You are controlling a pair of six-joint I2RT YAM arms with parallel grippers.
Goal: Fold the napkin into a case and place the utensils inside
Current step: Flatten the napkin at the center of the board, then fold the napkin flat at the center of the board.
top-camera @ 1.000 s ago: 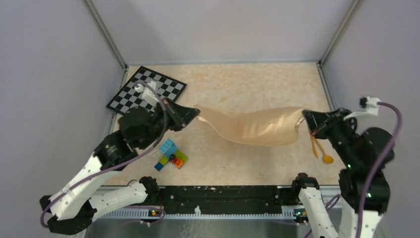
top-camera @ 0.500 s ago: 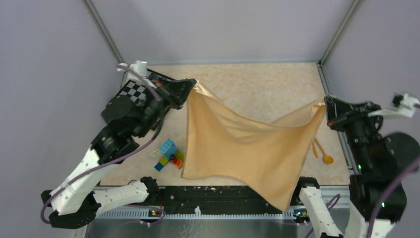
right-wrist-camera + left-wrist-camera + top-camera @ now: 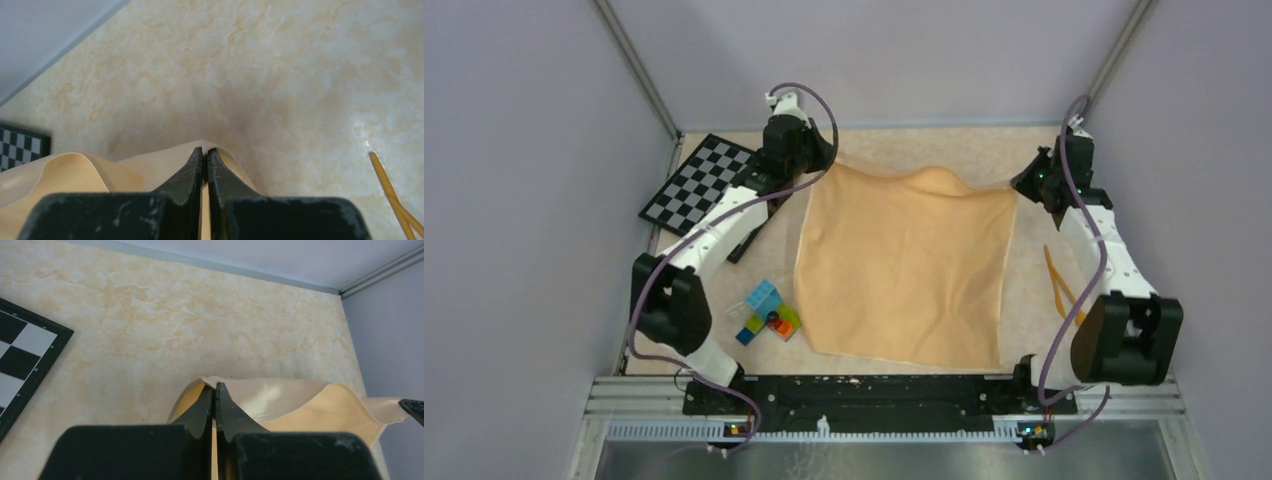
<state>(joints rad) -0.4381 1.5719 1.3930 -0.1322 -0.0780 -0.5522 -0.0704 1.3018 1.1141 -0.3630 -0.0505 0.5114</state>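
Fingers (image 3: 202, 409) tight on far napkin (image 3: 904, 260) corners (left, right)

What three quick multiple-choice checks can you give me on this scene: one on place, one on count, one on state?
1. Where do the toy bricks lie?
A. on the checkerboard
B. on the table, left of the napkin
C. on top of the napkin

2. How many napkin corners are pinched by jaws?
A. none
B. one
C. two

3. What state is the napkin in?
A. spread open
B. folded into a narrow strip
C. bunched into a ball

Answers:
1 B: the bricks sit on the table beside the cloth's left edge.
2 C: each wrist view shows shut jaws pinching a far corner.
3 A: it hangs unfolded from the jaws.
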